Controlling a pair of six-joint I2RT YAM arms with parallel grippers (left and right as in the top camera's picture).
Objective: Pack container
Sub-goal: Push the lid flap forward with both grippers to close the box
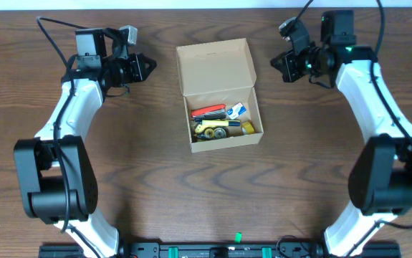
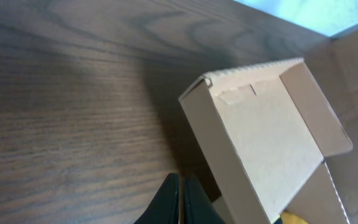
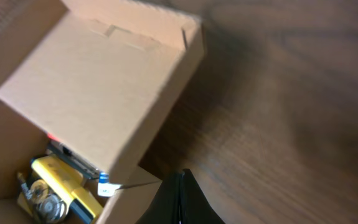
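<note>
1. You get no readable text, brand or number in any view; the container point(image 1: 216, 68) cardboard is plain.
2. The blue-white packet point(image 1: 238, 110) inside carries print too small for you to read.

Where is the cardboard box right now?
In the overhead view the cardboard box sits open in the middle of the picture, between the left tool and the right tool, and touches neither one.

The tan cardboard container point(image 1: 220, 97) sits mid-table, flap lid raised open, small items filling its lower compartment.
</note>
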